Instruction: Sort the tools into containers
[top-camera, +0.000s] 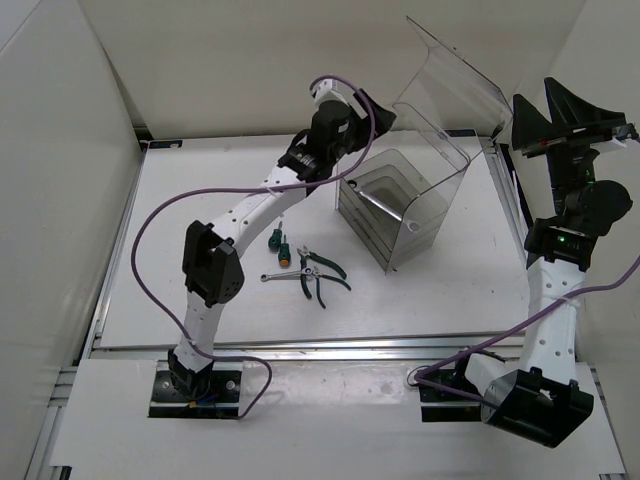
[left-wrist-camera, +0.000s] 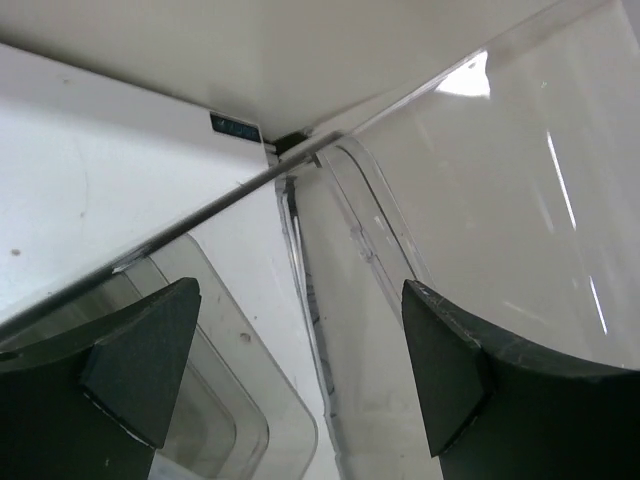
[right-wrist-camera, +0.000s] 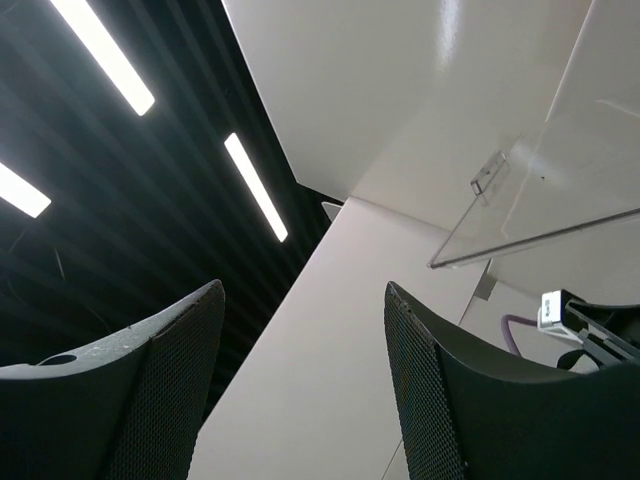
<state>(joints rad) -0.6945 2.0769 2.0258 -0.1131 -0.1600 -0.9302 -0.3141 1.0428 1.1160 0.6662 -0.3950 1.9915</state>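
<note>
Fingers of the left gripper (left-wrist-camera: 295, 375) fill the foreground of the left wrist view, set wide apart with nothing between them. The top view places this gripper above the far left rim of the clear bin (top-camera: 400, 250), under its raised lid (top-camera: 455, 85). The right gripper (top-camera: 568, 112) is held high at the right edge, pointing at the ceiling, jaws partly apart and empty, well apart from all tools. Decisive relation: the loose tools lie on the surface (top-camera: 180, 200) to the near left of the bin, close by the left arm, which is plainly the nearer. Count on the surface: two stubby screwdrivers (top-camera: 277, 245), side by side; one silver wrench (top-camera: 280, 277), long axis running left to right; dark-green-handled pliers (top-camera: 322, 272), handles splayed rightward, one pair or two cannot be told. One silver bar (top-camera: 385, 205) lies inside the bin, judged a second wrench. Containers: one
</note>
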